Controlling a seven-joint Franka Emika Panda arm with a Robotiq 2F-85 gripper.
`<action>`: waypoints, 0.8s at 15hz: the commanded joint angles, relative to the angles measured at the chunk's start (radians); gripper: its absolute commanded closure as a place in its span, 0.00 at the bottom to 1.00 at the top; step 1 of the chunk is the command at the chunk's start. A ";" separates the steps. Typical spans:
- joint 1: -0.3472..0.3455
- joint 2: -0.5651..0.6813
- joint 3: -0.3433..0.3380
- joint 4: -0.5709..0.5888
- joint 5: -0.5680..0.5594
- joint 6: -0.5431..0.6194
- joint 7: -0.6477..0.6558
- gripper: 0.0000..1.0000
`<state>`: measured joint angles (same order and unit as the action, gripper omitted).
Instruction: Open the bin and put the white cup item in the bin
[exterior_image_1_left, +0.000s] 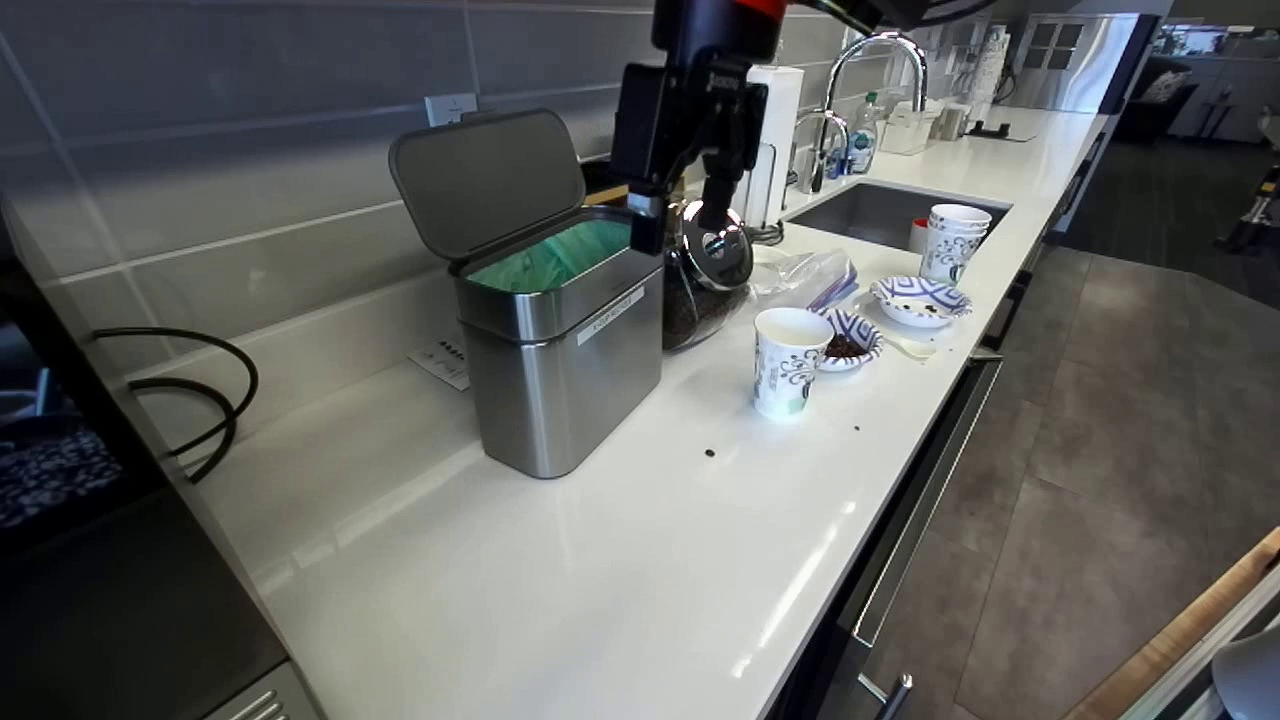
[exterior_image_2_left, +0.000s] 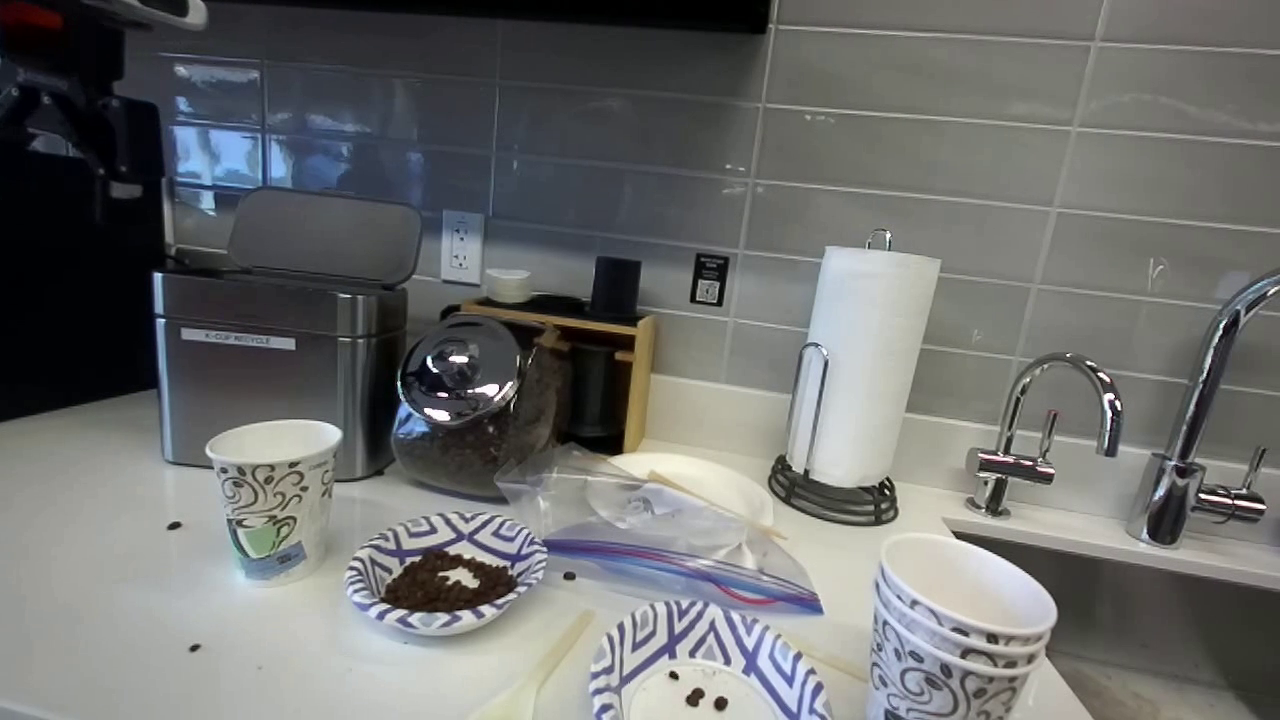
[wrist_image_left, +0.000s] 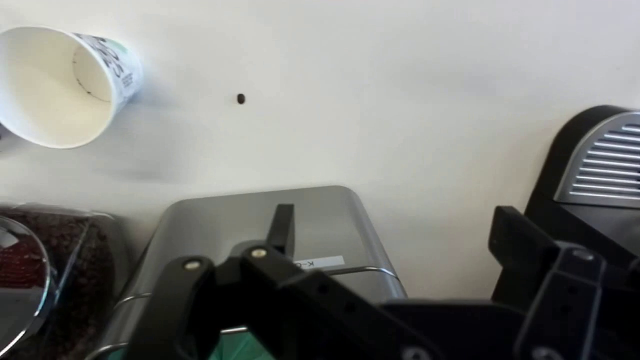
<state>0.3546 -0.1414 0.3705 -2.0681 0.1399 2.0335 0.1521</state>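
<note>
K-Cup recycle bin (exterior_image_1_left: 565, 395) with its lid (exterior_image_1_left: 490, 185) up; my gripper (wrist_image_left: 393, 229) unclenched and bare

I hang higher than the bin and clear of it, my fingers (wrist_image_left: 286, 227) spread wide with nothing between them. The bin stands upright on the white counter (exterior_image_1_left: 560, 600), its lid tipped back past the hinge and the green liner (exterior_image_1_left: 560, 258) showing at its mouth. I can find the white cup item in every view; it stands on the counter near the bin.

The bin should feel stiff and slick: brushed steel gives my fingers little bite, and its body is probably too broad to span. I judge the lid's free edge, opposite the hinge, the best hold, since the lid looks like a flat, rigid plate. A sideways shove might slide the whole bin on the glossy counter, perhaps into the glass jar of dark beans (exterior_image_2_left: 455, 455) just beside it, which I expect to be heavy and breakable. The liner looks thin and soft, so a finger could snag it.

I take the white cup item for a paper cup: light, thin-walled, slippery, easily dented. I would close gently across its sides, just under the rim, and let go over the middle of the bin's mouth.
</note>
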 joint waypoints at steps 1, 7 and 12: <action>-0.004 -0.116 0.022 -0.110 -0.105 0.025 0.070 0.00; -0.011 -0.231 0.064 -0.195 -0.224 0.093 0.196 0.00; -0.009 -0.199 0.060 -0.146 -0.201 0.063 0.167 0.00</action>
<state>0.3529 -0.3409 0.4235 -2.2177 -0.0640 2.0992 0.3215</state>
